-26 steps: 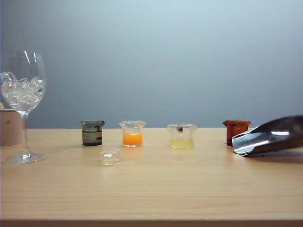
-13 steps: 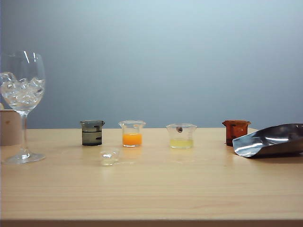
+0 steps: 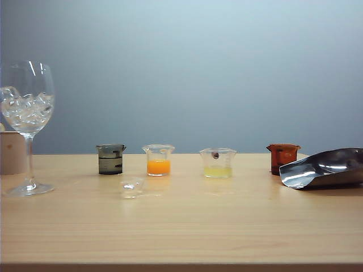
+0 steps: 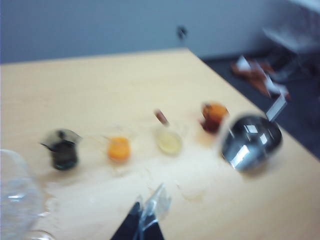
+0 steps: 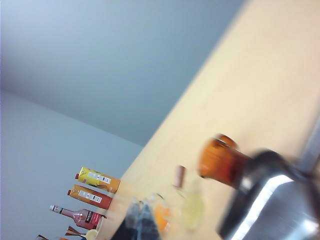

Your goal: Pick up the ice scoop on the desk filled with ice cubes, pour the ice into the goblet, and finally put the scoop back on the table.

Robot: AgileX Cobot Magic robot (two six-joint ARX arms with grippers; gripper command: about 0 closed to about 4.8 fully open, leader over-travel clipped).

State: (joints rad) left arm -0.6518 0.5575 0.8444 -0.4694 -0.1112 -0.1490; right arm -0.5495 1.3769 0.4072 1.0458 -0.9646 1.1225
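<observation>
Exterior view shows the goblet (image 3: 26, 107) holding ice cubes (image 3: 25, 109) and the ice scoop (image 3: 323, 168) lying on the counter (image 3: 187, 226), so the task looks finished; right gripper (image 5: 141, 220) fingers clenched on nothing, left gripper (image 4: 142, 225) shut on nothing too.

Wall (image 3: 215, 68): plain blue-grey, brighter toward the upper middle, ran behind the whole tabletop. Floor (image 4: 300, 100): dark, seen beside the table edge in the left wrist view. Clutter (image 4: 257, 75): blurred red and white items lay on that floor. Bottles (image 5: 92, 192): yellow, orange and red ones stood side by side by the pale far wall
</observation>
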